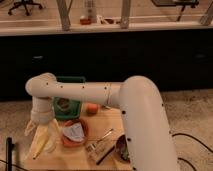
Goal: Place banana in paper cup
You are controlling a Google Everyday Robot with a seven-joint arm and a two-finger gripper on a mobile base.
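Note:
My gripper [43, 134] points down over the left end of the wooden table [112, 122], at the end of the white arm that reaches in from the right. The banana [38, 146], long and pale yellow, lies or hangs right under the gripper near the table's left edge; I cannot tell whether it is held. A green box [70, 95] stands behind the gripper.
An orange bowl [75, 134] with crumpled white paper sits right of the gripper. A small orange fruit [91, 108] lies behind it. Utensils [102, 142] and a dark bowl [121, 146] are at the front right. A dark cabinet wall runs behind.

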